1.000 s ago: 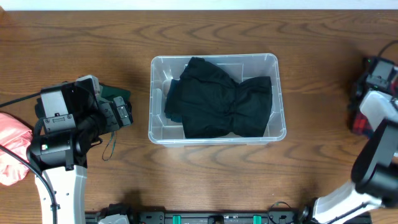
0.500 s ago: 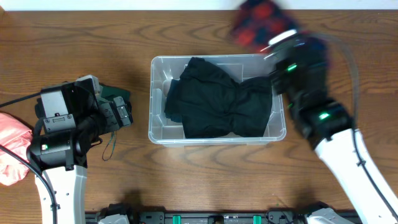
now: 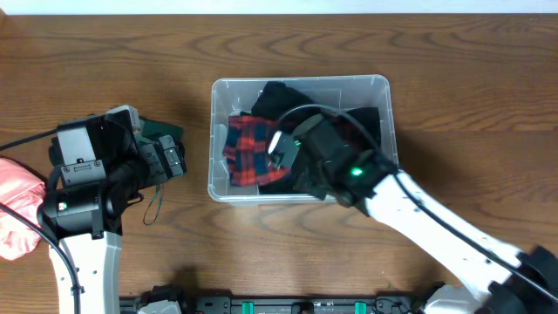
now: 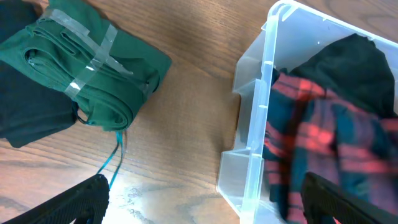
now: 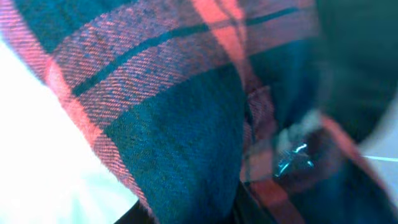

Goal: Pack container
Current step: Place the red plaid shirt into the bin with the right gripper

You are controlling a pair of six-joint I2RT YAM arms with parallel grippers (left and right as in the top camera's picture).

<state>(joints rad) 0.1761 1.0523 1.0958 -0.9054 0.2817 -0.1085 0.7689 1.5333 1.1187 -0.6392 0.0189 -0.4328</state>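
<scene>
Overhead: the container [image 3: 218, 187] holds black clothing [image 3: 279, 92] and plaid cloth [image 3: 244, 150]. I cannot tell the right hand [image 3: 281, 150] grip. Green bundle [image 3: 162, 131] and pink cloth [image 3: 17, 208] lie outside, seemingly unpacked; left hand [image 3: 172, 159] spread, empty.

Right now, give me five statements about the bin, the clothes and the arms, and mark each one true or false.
1. The red plaid cloth lies inside the bin. True.
2. The green folded cloth is packed in the bin. False: it lies on the table, outside the bin's left wall.
3. The right arm reaches into the bin. True.
4. The left fingers are clamped on the green cloth. False: they are spread wide, and the cloth lies ahead of them, not between them.
5. A pink cloth lies at the table's left edge. True.
</scene>
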